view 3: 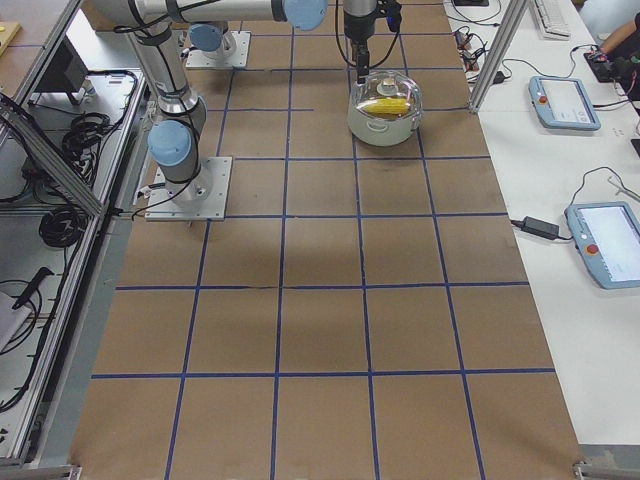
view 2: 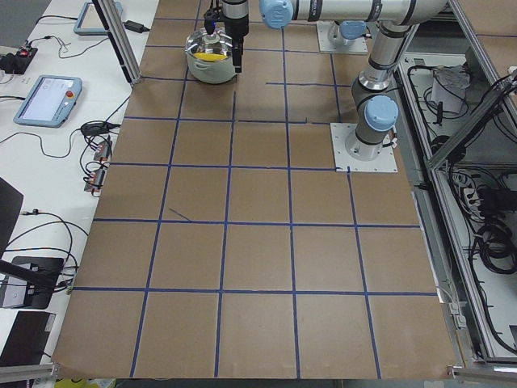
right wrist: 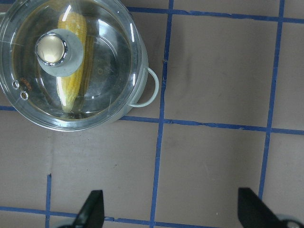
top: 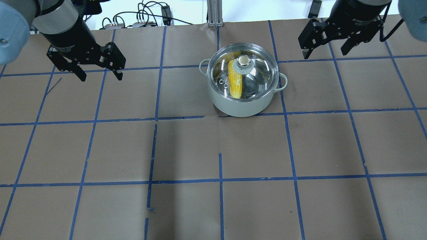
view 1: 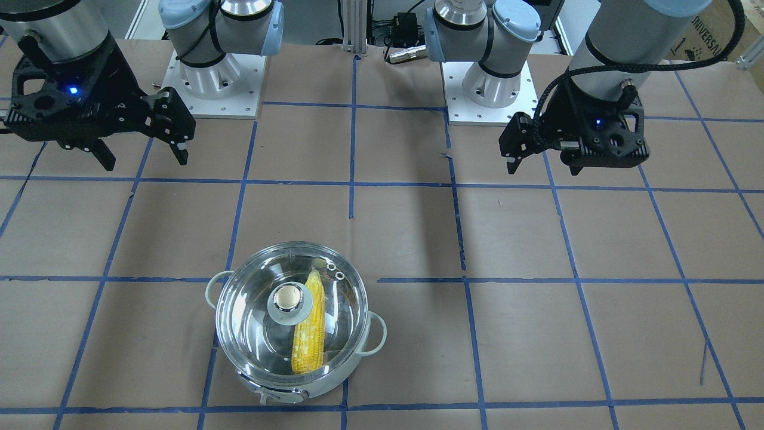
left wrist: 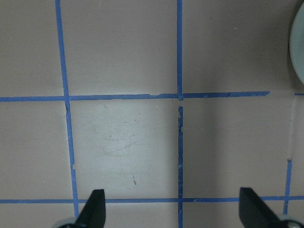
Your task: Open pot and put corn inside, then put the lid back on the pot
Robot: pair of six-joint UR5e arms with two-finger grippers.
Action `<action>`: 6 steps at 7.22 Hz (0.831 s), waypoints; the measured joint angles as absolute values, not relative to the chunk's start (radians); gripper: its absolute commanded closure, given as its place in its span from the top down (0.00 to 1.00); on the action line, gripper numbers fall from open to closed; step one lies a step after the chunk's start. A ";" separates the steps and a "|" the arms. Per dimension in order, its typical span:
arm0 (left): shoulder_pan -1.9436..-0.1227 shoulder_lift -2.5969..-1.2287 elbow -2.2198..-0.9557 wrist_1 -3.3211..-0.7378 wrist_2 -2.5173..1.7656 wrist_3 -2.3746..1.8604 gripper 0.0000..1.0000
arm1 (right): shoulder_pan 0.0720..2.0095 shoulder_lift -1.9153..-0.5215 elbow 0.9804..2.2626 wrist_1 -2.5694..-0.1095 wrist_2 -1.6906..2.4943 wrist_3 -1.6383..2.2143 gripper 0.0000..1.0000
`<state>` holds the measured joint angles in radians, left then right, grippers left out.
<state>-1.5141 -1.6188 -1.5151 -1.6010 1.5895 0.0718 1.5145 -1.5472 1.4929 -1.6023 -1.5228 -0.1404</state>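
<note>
The steel pot (view 1: 298, 385) stands on the brown table, on the robot's right side, with the glass lid (view 1: 250, 316) seated on it. The yellow corn (view 1: 309, 340) lies inside, seen through the lid. The pot (top: 240, 106), lid (top: 260, 70) and corn (top: 235, 83) also show in the overhead view. My right gripper (view 1: 145, 160) is open and empty, hanging above the table away from the pot. In its wrist view the lid (right wrist: 104, 61) and corn (right wrist: 71, 85) lie at upper left. My left gripper (view 1: 543, 167) is open and empty, far from the pot.
Blue tape lines mark a grid on the brown paper table (top: 186, 150). The two arm base plates (view 1: 221, 77) (view 1: 489, 89) stand at the robot's side. Cables (top: 143, 20) lie past the far edge. Tablets (view 3: 565, 100) sit on the side table.
</note>
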 measured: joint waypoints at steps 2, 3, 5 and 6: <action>-1.517 -1.622 -1.503 -1.601 1.590 0.077 1.00 | 1.513 -1.548 1.495 -1.598 -1.527 -0.111 1.00; -1.518 -1.623 -1.497 -1.602 1.589 0.078 1.00 | 1.513 -1.547 1.497 -1.598 -1.528 -0.099 1.00; -1.519 -1.624 -1.492 -1.605 1.589 0.079 1.00 | 1.513 -1.544 1.498 -1.601 -1.528 -0.093 1.00; -1.519 -1.624 -1.492 -1.606 1.589 0.079 1.00 | 1.513 -1.543 1.497 -1.604 -1.528 -0.092 1.00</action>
<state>-1.5186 -1.6244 -1.4918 -1.6058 1.5892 0.0786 1.5125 -1.5426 1.4975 -1.6041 -1.5276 -0.0923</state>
